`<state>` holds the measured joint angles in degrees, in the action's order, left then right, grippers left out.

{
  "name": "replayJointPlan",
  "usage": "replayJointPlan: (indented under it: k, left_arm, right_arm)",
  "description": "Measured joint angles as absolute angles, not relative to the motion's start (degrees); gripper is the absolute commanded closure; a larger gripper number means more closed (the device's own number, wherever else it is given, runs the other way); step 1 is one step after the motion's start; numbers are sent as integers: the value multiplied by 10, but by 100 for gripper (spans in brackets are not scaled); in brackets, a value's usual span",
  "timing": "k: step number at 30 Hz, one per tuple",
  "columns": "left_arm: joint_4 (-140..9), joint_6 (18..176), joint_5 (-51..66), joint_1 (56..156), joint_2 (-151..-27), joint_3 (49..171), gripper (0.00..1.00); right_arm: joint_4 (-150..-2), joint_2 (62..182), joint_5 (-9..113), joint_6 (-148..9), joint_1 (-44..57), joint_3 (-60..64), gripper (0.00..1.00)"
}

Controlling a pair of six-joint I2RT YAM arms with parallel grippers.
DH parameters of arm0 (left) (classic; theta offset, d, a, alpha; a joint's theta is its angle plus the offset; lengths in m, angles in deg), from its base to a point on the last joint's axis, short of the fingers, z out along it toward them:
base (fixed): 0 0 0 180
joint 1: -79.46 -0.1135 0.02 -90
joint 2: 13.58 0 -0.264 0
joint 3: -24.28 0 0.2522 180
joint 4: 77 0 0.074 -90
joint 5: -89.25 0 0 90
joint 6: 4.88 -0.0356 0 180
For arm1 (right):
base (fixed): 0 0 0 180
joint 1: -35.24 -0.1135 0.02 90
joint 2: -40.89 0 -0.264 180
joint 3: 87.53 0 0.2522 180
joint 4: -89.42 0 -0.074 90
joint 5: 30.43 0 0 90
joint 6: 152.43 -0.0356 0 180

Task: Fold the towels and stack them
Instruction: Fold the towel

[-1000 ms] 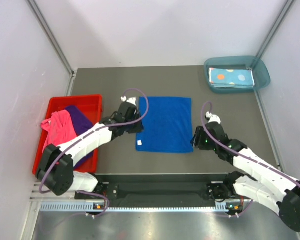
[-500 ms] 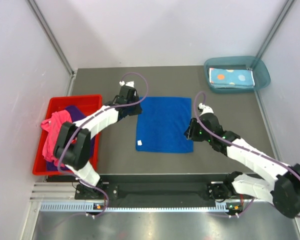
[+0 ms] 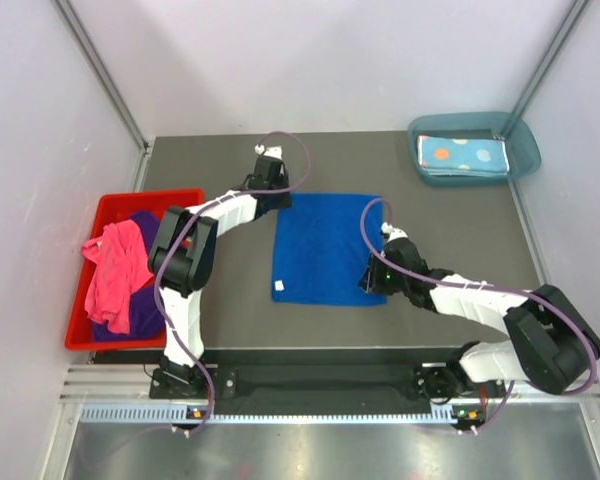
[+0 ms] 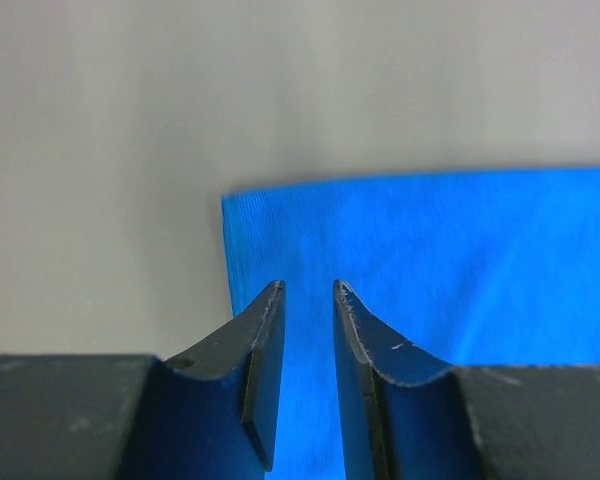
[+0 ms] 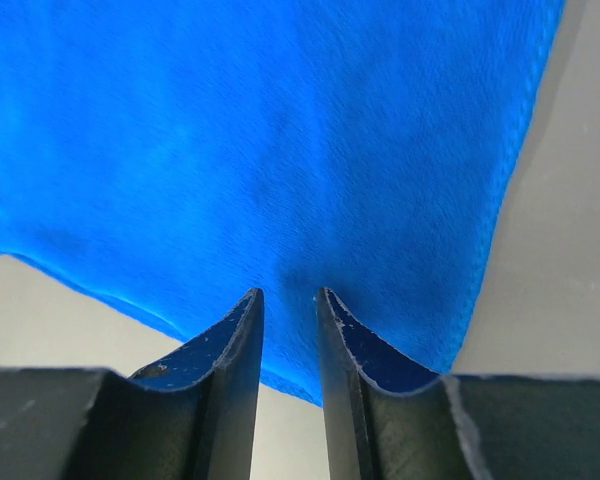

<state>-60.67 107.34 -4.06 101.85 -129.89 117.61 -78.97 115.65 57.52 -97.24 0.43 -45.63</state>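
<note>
Blue towel (image 3: 325,247) spread flat in the middle of the dark table (image 3: 450,230), white tag (image 3: 278,287) at its near-left corner.

Left gripper (image 3: 276,195) down at the towel's far-left corner. In the wrist view, fingers (image 4: 263,350) drawn almost together just inside that corner, with a slim strip of blue showing between them. Cannot tell whether any cloth is pinched.

Right gripper (image 3: 371,284) low at the towel's near edge, close to its near-right corner. Fingers (image 5: 345,360) likewise nearly together, tips over the hem, a faint dark crease in the cloth just ahead of them. Cannot tell here either whether anything is gripped.

Well to the left of the towel, red bin (image 3: 105,205) holding a pink towel (image 3: 115,270) and a purple towel (image 3: 165,235), both crumpled. Well beyond the towel's far-right corner, teal basket (image 3: 520,150) with a folded dotted towel (image 3: 463,155) lying inside.
</note>
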Motion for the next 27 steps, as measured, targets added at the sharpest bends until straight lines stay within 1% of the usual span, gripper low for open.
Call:
replayJointPlan:
  k: [4,19,27]
  left_arm:
    - [-606,1065,-53,1016,-1325,1201,69]
    - [-606,1053,-61,1012,-1352,1213,68]
    - [-600,1038,-68,1009,-1391,1265,74]
  right_arm:
    - [-793,1157,577,-975,4,-471,72]
    - [-793,1157,582,-977,4,-472,72]
    - [-789,1155,590,-981,4,-472,72]
